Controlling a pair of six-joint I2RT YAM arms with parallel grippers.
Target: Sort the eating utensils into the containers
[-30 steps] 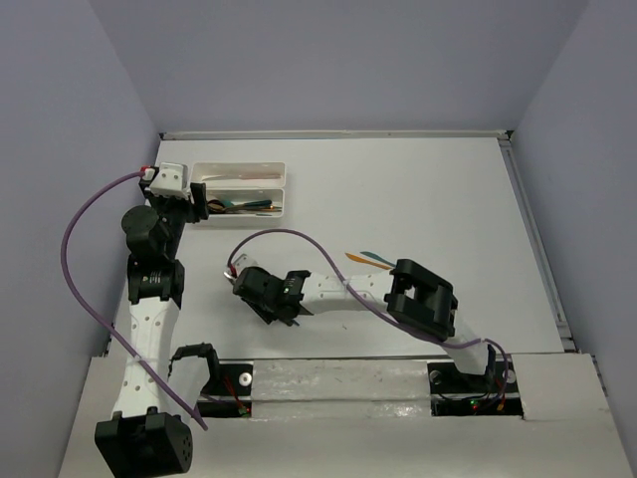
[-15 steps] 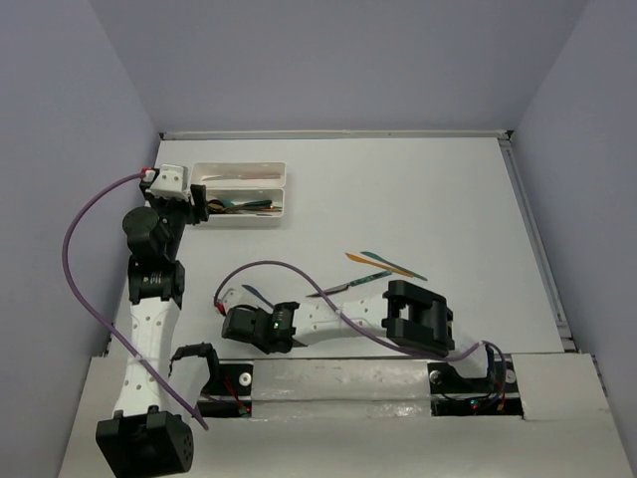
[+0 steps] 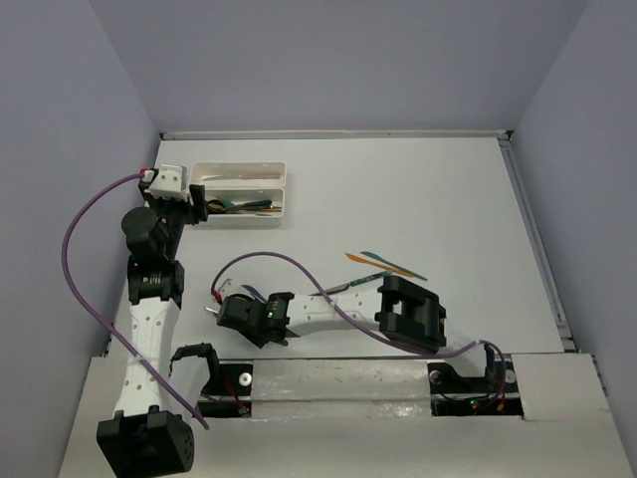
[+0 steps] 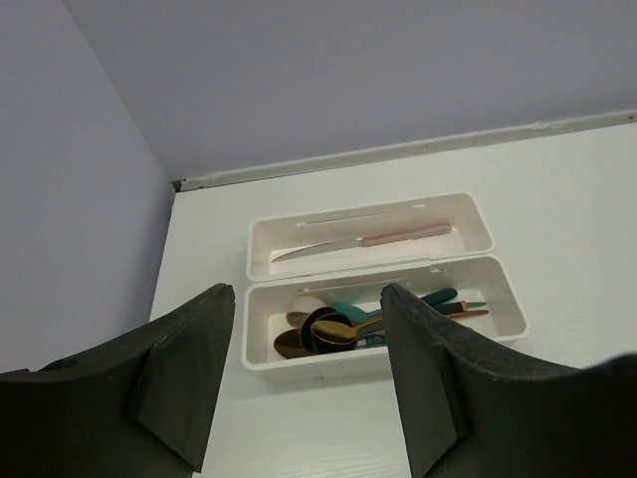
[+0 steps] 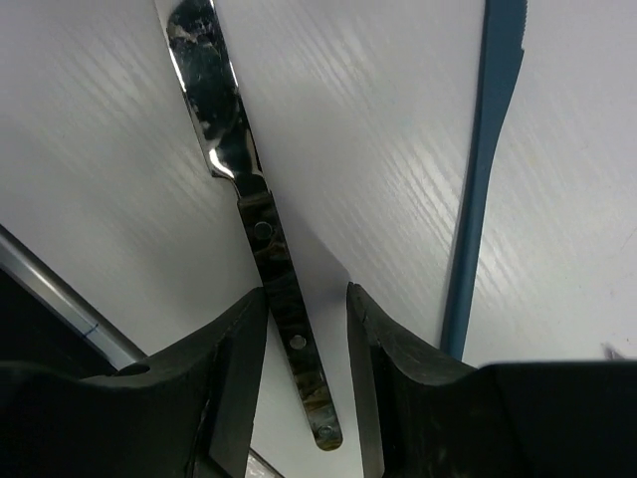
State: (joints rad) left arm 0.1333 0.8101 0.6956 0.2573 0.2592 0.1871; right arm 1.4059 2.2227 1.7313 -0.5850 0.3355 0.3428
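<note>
Two white trays stand side by side at the far left. The far tray (image 4: 468,207) (image 3: 239,170) holds a knife with a pinkish handle (image 4: 363,241). The near tray (image 4: 328,364) (image 3: 283,209) holds several spoons (image 4: 338,329). My left gripper (image 4: 309,291) (image 3: 199,205) is open and empty, just short of the near tray. My right gripper (image 5: 306,292) (image 3: 235,311) is open and low over the table. Its jaws stand on either side of the dark riveted handle of a silver knife (image 5: 271,261). A dark blue knife (image 5: 480,199) lies just to the right of it.
An orange knife (image 3: 360,259), a teal knife (image 3: 396,265) and another slim utensil (image 3: 350,284) lie loose near the table's middle, beside the right arm's elbow. The table's raised front edge runs close behind my right gripper. Grey walls enclose the table on three sides.
My right gripper has moved slightly toward the front edge, uncovering more of the loose knives in the middle, and now sits over the silver knife. The left arm has not moved.
</note>
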